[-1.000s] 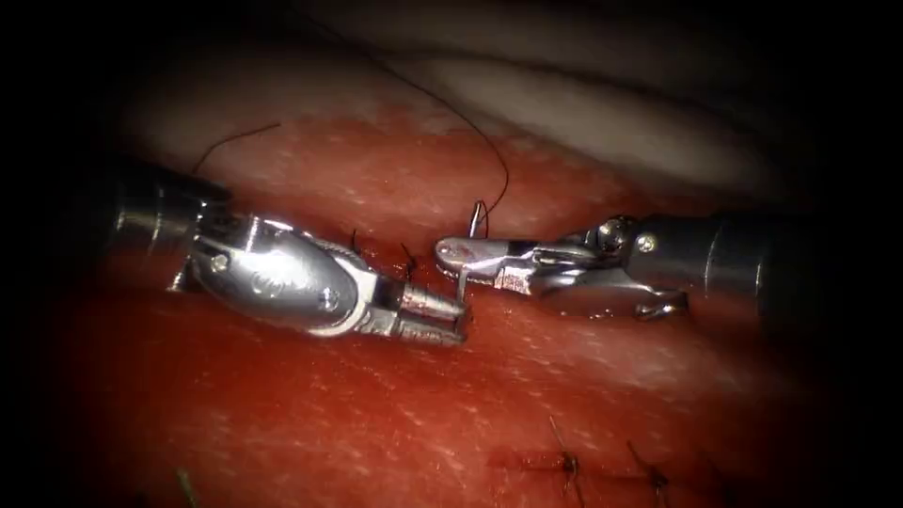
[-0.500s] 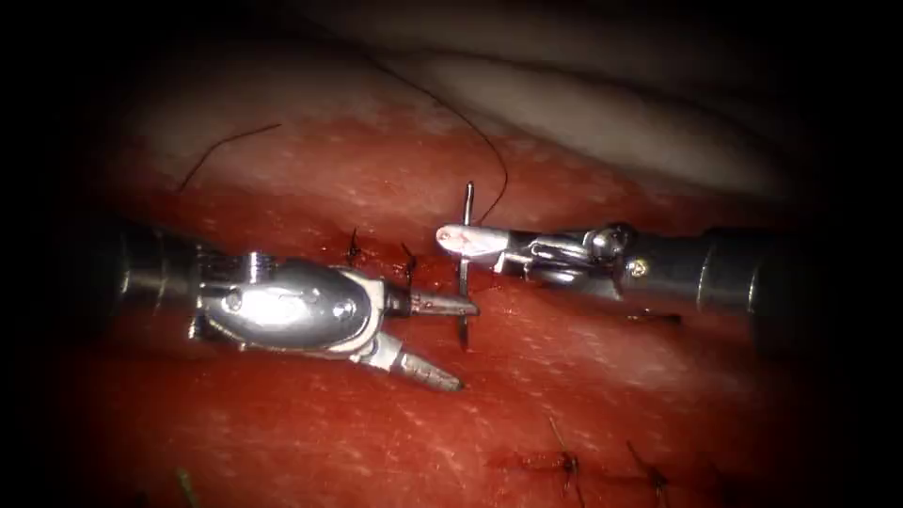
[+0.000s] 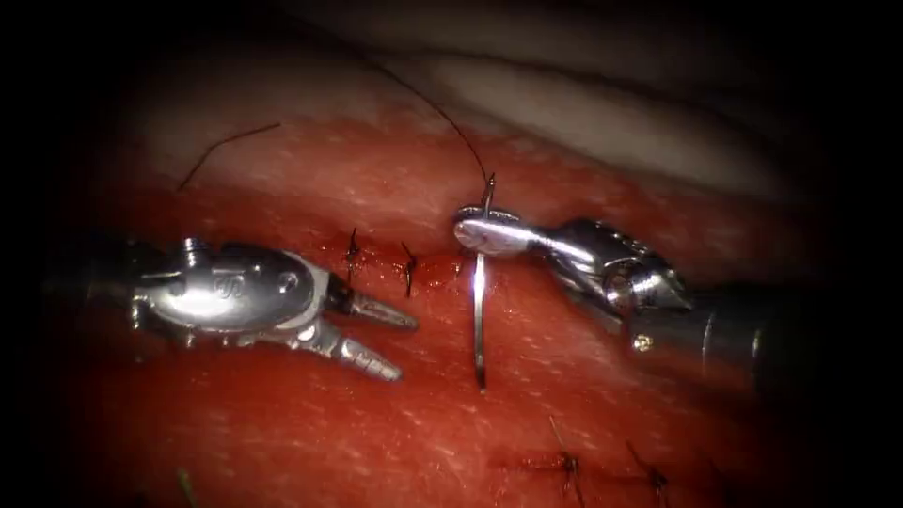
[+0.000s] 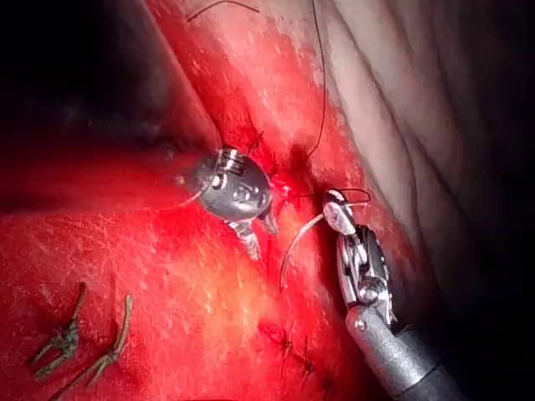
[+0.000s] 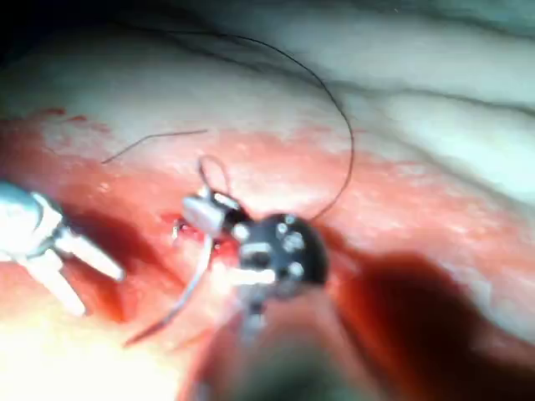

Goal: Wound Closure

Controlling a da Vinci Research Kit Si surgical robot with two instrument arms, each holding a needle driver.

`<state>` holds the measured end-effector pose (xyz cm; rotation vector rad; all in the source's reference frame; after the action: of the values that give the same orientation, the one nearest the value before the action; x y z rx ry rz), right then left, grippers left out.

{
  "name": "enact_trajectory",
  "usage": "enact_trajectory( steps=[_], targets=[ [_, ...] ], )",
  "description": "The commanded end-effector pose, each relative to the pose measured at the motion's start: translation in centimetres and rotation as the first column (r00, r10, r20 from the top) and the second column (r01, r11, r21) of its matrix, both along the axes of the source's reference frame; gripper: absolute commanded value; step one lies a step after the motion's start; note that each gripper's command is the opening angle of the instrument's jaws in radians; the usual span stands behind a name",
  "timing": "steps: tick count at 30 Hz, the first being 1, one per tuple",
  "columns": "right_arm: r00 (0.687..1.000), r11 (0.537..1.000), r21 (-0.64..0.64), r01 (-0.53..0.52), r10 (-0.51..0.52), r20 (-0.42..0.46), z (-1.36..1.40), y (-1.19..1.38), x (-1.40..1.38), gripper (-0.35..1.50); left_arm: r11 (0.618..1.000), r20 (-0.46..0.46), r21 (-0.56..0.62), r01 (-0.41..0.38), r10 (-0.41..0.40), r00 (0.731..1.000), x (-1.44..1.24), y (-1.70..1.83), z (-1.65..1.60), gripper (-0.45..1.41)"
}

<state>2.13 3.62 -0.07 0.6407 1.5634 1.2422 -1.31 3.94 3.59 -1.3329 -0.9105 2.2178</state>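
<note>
The right gripper (image 3: 480, 232), at centre frame in the endoscope view, is pinched on the needle (image 3: 480, 310) close to its thread end, so most of the curve hangs free below the jaws and the point sits clear above the tissue (image 3: 282, 423). Held that way, the needle is out of the tissue and its whole body can be seen, with the tip lying lower centre, right of the stitched part of the cut. A short stub sticks up past the jaws, and from there the thread (image 3: 442, 113) arcs to the upper left and off into the dark top of the frame.

The left gripper (image 3: 381, 341), at centre left, is spread wide and holds nothing. It sits apart from the needle, to the needle's left, near the two dark stitches (image 3: 381, 259) already in the cut.

A loose thread end (image 3: 226, 146) lies at upper left on the tissue.
</note>
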Motion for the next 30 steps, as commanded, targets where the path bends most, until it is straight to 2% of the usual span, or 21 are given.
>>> enact_trajectory(
  steps=[1, 5, 7, 9, 10, 18, 25, 30],
  targets=[
    [1.000, 0.999, -0.049, -0.007, 0.007, 0.008, 0.05, 0.07, 0.09, -0.35, 1.000, -0.069, 0.022, 0.007, -0.006, 0.998, -0.01, -0.02, 0.19, 0.00],
    [0.999, 0.996, -0.079, -0.034, 0.034, -0.010, 0.03, 0.15, 0.07, -0.35, 1.000, -0.210, -0.011, -0.006, 0.003, 0.978, 0.01, 0.03, 0.38, -0.12],
    [0.999, 0.994, -0.103, -0.039, 0.039, -0.007, 0.00, 0.23, 0.04, -0.35, 1.000, -0.297, -0.017, -0.012, 0.006, 0.955, -0.07, 0.07, 0.45, -0.23],
    [0.999, 0.991, -0.124, -0.044, 0.044, 0.000, -0.01, 0.26, 0.02, -0.35, 1.000, -0.321, -0.009, 0.000, -0.003, 0.947, -0.16, 0.09, 0.46, -0.32],
    [0.998, 0.988, -0.147, -0.050, 0.053, 0.016, -0.02, 0.27, -0.01, -0.35, 1.000, -0.329, 0.026, -0.012, 0.019, 0.944, -0.29, 0.08, 0.47, -0.35],
    [0.994, 0.963, -0.265, -0.050, 0.073, 0.077, 0.03, 0.33, -0.15, -0.35, 0.998, -0.393, 0.047, -0.042, 0.058, 0.918, -0.59, 0.14, 0.67, -0.35],
    [0.994, 0.954, -0.296, -0.048, 0.075, 0.077, 0.03, 0.33, -0.10, -0.35, 0.996, -0.441, 0.057, -0.068, 0.086, 0.893, -0.61, 0.19, 1.16, -0.35],
    [0.994, 0.945, -0.324, -0.040, 0.071, 0.085, 0.02, 0.33, -0.09, -0.35, 0.995, -0.463, 0.057, -0.077, 0.095, 0.881, -0.57, 0.26, 1.33, -0.35]
  ],
)
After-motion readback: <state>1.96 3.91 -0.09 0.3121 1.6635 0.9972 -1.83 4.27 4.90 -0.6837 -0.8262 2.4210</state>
